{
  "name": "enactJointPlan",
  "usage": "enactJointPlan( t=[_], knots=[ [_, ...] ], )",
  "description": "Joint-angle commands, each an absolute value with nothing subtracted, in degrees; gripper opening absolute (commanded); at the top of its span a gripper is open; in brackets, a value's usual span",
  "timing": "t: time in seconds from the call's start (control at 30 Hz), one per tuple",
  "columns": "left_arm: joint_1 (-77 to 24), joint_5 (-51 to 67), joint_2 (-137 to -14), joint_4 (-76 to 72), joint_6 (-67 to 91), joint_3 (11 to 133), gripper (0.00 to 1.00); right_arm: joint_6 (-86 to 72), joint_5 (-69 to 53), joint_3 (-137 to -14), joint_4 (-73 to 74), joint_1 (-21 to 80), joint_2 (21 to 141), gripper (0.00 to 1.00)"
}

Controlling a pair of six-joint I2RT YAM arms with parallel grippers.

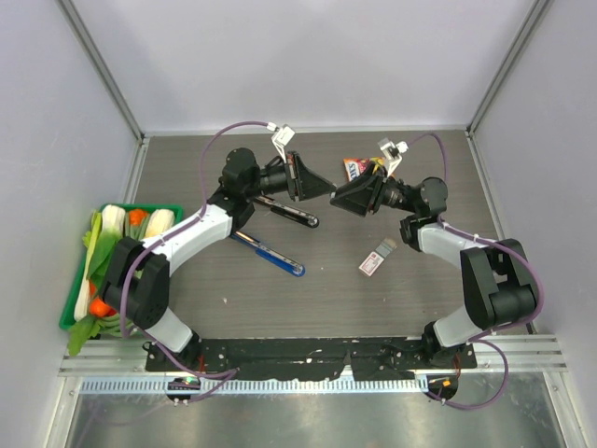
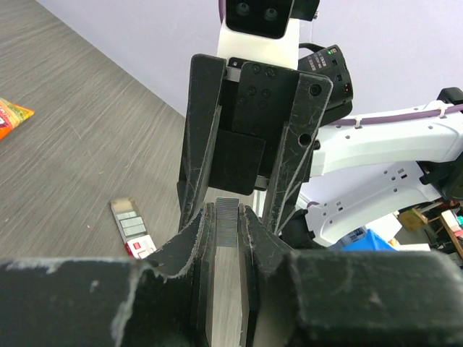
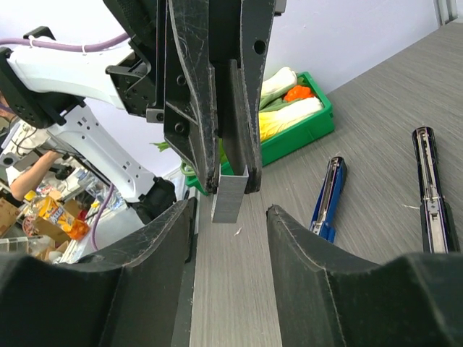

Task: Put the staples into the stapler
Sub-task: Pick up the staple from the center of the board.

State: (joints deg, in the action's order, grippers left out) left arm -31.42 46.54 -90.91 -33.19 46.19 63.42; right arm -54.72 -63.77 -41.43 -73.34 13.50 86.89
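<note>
From above, the left pincer [image 1: 325, 185] and right pincer [image 1: 341, 196] meet tip to tip in the air, with the stapler [image 1: 287, 213] lying on the worktop [image 1: 317, 308] near the left arm, so a dropped strip would likely miss it. In the left wrist view the left pincer is clenched on the staples [image 2: 228, 224], and a skewed hold could twist or snap the thin strip. In the right wrist view the right pincer is released, a finger either side of the strip without touching; if the left lets go before it closes squarely, the strip would probably fall.
</note>
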Motion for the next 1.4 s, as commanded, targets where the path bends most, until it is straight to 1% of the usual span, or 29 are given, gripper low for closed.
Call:
enactJointPlan(
  t=[0.0, 0.07, 0.1, 0.2, 0.33, 0.4, 0.53, 0.7, 0.9, 1.23, 1.3, 1.37],
  knots=[
    [-31.64, 47.02, -90.62, -35.6, 46.84, 63.81, 0.19, -52.47, -64.51, -41.05, -95.62, 13.27, 85.78, 0.5],
    [-31.55, 47.2, -90.7, -35.77, 47.02, 63.9, 0.19, -52.47, -64.42, -41.04, -95.62, 13.1, 85.69, 0.5],
    [-31.55, 47.2, -90.79, -35.77, 47.02, 63.98, 0.2, -52.38, -64.25, -40.96, -95.62, 13.01, 85.69, 0.47],
    [-31.64, 47.37, -90.79, -35.6, 47.02, 63.9, 0.2, -52.38, -63.55, -40.78, -95.62, 12.48, 85.43, 0.45],
    [-31.55, 47.46, -90.88, -35.42, 46.85, 63.72, 0.2, -52.56, -63.02, -40.52, -95.62, 11.78, 85.17, 0.44],
    [-31.55, 47.46, -90.88, -35.25, 46.67, 63.63, 0.2, -52.56, -62.93, -40.52, -95.54, 11.69, 84.82, 0.42],
    [-31.64, 47.55, -91.05, -34.98, 46.58, 63.54, 0.2, -52.65, -62.58, -40.52, -95.54, 11.6, 83.94, 0.42],
    [-31.73, 47.46, -91.41, -35.16, 46.67, 63.54, 0.2, -53.17, -62.84, -40.52, -95.54, 11.6, 84.46, 0.45],
    [-32.17, 47.72, -92.02, -35.42, 47.02, 63.72, 0.2, -53.26, -63.02, -40.78, -95.54, 11.78, 84.99, 0.45],
    [-32.52, 47.99, -92.29, -36.83, 48.25, 63.72, 0.2, -52.73, -64.16, -40.52, -95.54, 11.69, 85.78, 0.44],
    [-32.43, 48.08, -92.29, -36.83, 48.25, 63.81, 0.2, -52.65, -64.16, -40.61, -95.54, 11.69, 85.69, 0.41],
    [-32.52, 47.99, -92.2, -36.91, 48.25, 63.55, 0.21, -52.65, -64.25, -40.52, -95.54, 11.78, 85.61, 0.4]
  ],
)
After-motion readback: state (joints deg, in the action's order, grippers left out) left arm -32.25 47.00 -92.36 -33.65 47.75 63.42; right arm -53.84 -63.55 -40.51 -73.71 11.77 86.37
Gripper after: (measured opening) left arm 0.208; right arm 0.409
